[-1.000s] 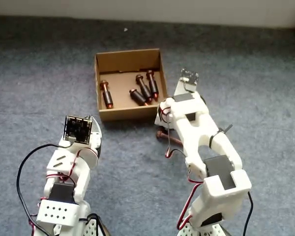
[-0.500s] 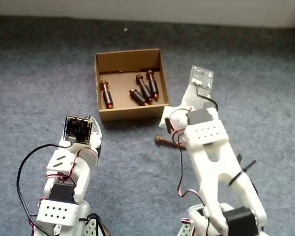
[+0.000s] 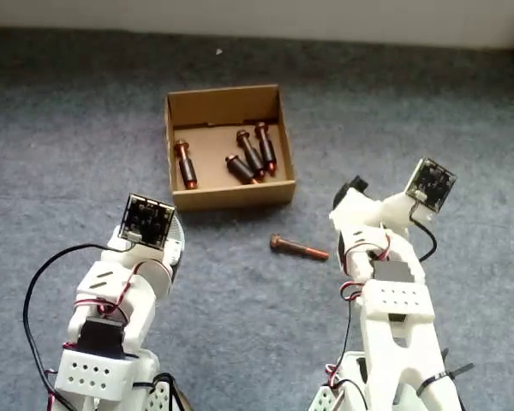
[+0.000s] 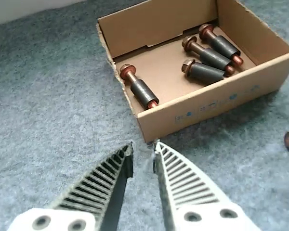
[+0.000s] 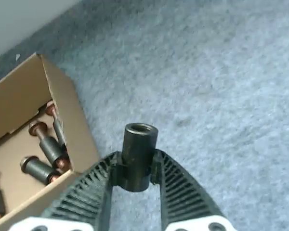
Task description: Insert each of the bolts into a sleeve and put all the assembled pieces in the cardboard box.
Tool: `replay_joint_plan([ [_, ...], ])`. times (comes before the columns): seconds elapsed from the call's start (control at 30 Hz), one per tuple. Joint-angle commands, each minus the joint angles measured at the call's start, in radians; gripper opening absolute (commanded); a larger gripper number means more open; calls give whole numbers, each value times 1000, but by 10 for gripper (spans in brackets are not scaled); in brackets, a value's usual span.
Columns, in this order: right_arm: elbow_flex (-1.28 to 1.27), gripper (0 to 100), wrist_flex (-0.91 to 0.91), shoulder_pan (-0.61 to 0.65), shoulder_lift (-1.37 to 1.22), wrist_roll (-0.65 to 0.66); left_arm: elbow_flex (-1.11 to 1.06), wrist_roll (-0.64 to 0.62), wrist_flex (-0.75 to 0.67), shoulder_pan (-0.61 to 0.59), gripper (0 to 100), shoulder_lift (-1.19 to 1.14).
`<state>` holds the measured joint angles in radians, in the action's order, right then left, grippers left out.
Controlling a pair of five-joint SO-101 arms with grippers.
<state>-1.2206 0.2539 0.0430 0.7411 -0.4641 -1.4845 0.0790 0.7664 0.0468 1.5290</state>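
A dark grey cylindrical metal sleeve (image 5: 138, 149) is seen pinched between the ribbed black fingers (image 5: 178, 187) of the right tool (image 5: 136, 162), its hollow round end turned toward the wrist camera. It is held above the grey carpeted tabletop (image 3: 428, 103), off to the side of the open brown cardboard box (image 3: 231, 195). Inside that box, four assembled pieces are counted, each a dark smooth sleeve with a coppery bolt head at one end: one (image 3: 185, 164) lies alone by a side wall, and three (image 3: 250, 151) are grouped close together toward the opposite side. One loose copper-coloured bolt (image 3: 298, 248) is left lying flat on the nubbly fabric, near the box's front wall and between the two arms, its flanged head pointed toward the left arm's side. It is touched by nothing. The left tool (image 4: 143, 147) is held over the tabletop near the box's corner, its ridged fingers parted by a narrow gap, with nothing between them.
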Motion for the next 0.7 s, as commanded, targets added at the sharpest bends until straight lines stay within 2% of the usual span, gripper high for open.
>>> replay_joint_plan([
  [0.0, -10, 5, -114, -65, 38, -11, 127, 12, 97, 154, 116, -4],
  [0.1, -13, 5, -162, -137, 38, -12, 211, 12, 152, 251, 116, -56],
  [0.17, -13, 5, -177, -182, 38, -63, 286, 12, 170, 302, 116, -156],
  [0.27, -12, 5, -177, -228, 38, -135, 410, 12, 167, 371, 118, -383],
  [0.47, -12, 5, -177, -252, 38, -141, 654, -11, 172, 461, 196, -837],
  [0.57, -12, 5, -177, -254, 38, -141, 756, -166, 169, 464, 226, -1001],
  [0.67, -13, 5, -177, -254, 38, -141, 857, -402, 172, 464, 283, -1142],
])
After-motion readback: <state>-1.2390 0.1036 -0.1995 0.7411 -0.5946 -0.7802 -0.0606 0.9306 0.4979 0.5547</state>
